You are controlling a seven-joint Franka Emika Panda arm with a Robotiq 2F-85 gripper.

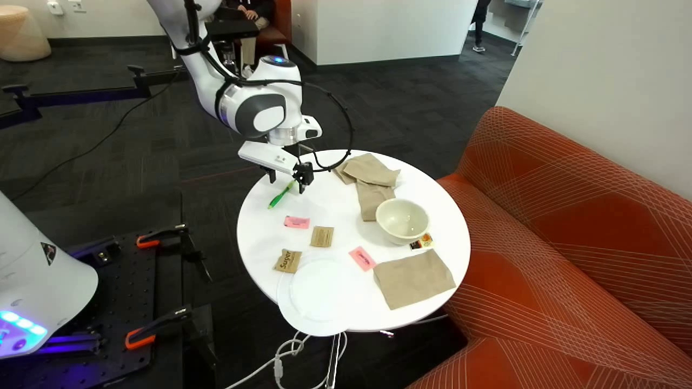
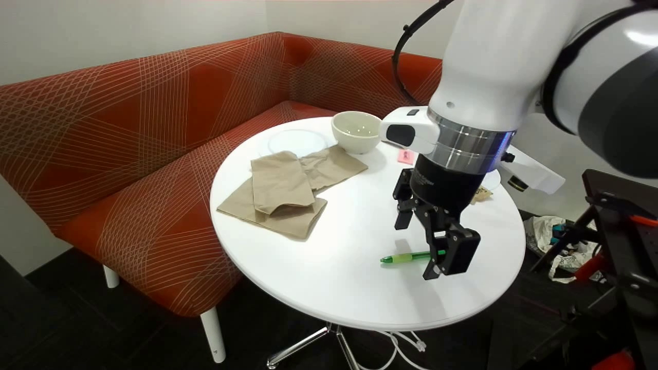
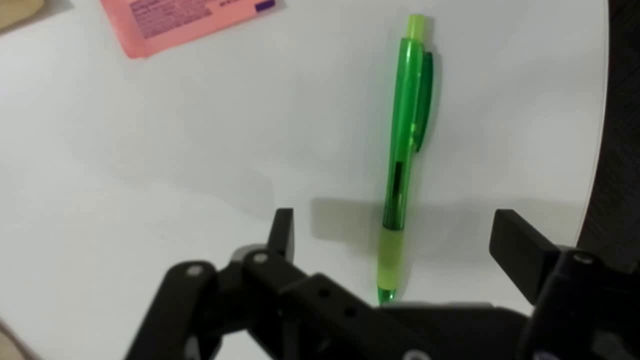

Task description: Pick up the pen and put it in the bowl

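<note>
The green pen (image 1: 278, 199) lies flat on the white round table, and it also shows in an exterior view (image 2: 402, 258) and in the wrist view (image 3: 404, 110). My gripper (image 3: 395, 220) is open and empty, above the table. In the wrist view its fingers stand on either side of the pen's light-green grip, apart from it; the pen's tip is partly hidden by the gripper body. The gripper shows in both exterior views (image 1: 287, 184) (image 2: 417, 250). The off-white bowl (image 1: 403, 219) stands across the table, and it also shows in an exterior view (image 2: 354, 140).
Tan napkins (image 1: 373, 178) (image 2: 282, 185) lie near the bowl, with another napkin (image 1: 413, 278). Pink packets (image 1: 297, 222) (image 1: 362, 258) (image 3: 185, 22), brown packets (image 1: 322, 236) (image 1: 288, 261) and a white plate (image 1: 316, 319) lie on the table (image 1: 346, 302). A red bench (image 1: 519, 232) borders it.
</note>
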